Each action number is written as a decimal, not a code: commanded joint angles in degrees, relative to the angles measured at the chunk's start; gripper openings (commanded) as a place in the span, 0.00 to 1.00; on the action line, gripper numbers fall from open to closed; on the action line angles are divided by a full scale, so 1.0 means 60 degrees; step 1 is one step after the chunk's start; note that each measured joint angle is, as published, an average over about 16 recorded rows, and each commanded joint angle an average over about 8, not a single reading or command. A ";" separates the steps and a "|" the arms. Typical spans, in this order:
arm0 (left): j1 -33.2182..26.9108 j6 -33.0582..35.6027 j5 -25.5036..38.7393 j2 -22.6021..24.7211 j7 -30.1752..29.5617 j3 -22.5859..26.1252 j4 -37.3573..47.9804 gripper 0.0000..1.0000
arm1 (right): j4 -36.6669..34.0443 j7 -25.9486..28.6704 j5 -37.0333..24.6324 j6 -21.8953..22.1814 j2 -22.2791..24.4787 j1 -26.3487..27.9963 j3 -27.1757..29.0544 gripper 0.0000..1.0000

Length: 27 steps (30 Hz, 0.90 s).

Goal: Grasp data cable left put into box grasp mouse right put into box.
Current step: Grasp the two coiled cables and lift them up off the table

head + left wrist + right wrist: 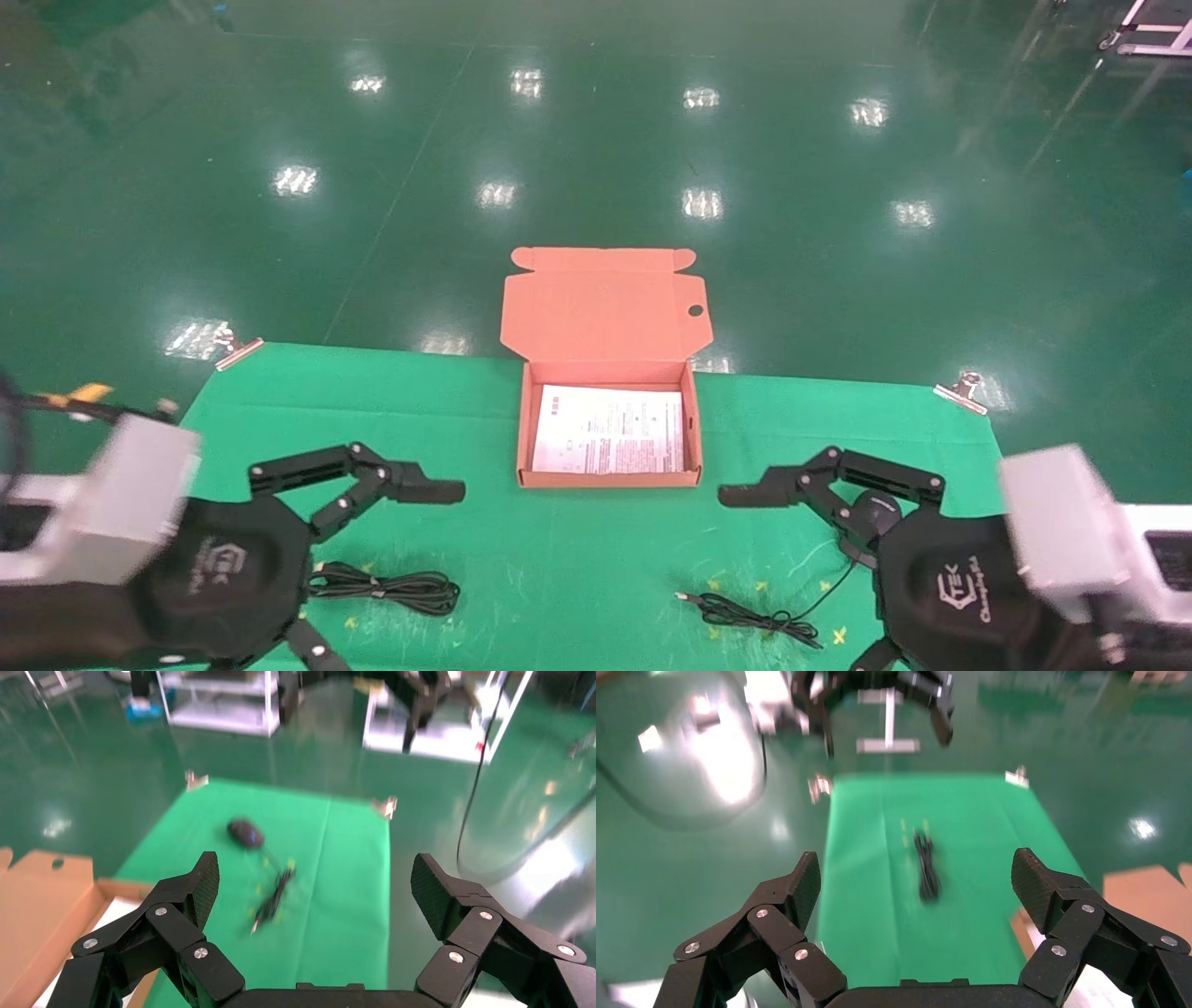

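The orange-brown box (610,480) stands open at the table's middle with its lid up and a printed sheet inside. The data cable (386,587) lies looped on the green cloth at the left; it also shows in the right wrist view (926,871). The black mouse (875,511) sits at the right, partly behind a finger, with its cord (754,615) trailing to the front; the mouse also shows in the left wrist view (245,833). My left gripper (399,576) is open and empty above the cable's area. My right gripper (792,580) is open and empty high above the table.
The green cloth (596,578) covers the table, held by metal clips at the far corners (237,349) (959,390). Shiny green floor lies beyond the far edge. The box's edge shows in the left wrist view (42,903).
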 commanded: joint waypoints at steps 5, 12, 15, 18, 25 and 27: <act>-0.0811 0.0160 0.1553 0.0193 0.0032 0.0663 -0.0120 1.00 | 0.0169 -0.0503 -0.1523 -0.0233 0.0025 0.0833 -0.0541 1.00; -0.1506 0.0100 0.3412 0.0603 0.0224 0.1517 -0.0183 1.00 | 0.0308 -0.1774 -0.3898 -0.0365 -0.0310 0.1953 -0.1854 1.00; -0.1691 -0.0044 0.4295 0.0844 0.0353 0.1888 -0.0213 1.00 | 0.0329 -0.2290 -0.4962 -0.0282 -0.0594 0.2304 -0.2523 1.00; -0.1840 -0.0231 0.5280 0.1129 0.0579 0.2277 -0.0255 1.00 | 0.0336 -0.2640 -0.5904 -0.0126 -0.0897 0.2485 -0.3089 1.00; -0.1905 -0.0844 0.7329 0.1792 0.0839 0.3034 -0.0261 1.00 | 0.0327 -0.2865 -0.7653 0.0502 -0.1522 0.2364 -0.3926 1.00; -0.1852 -0.1058 0.7804 0.1939 0.0779 0.3186 -0.0247 1.00 | 0.0321 -0.2827 -0.8065 0.0721 -0.1664 0.2253 -0.4077 1.00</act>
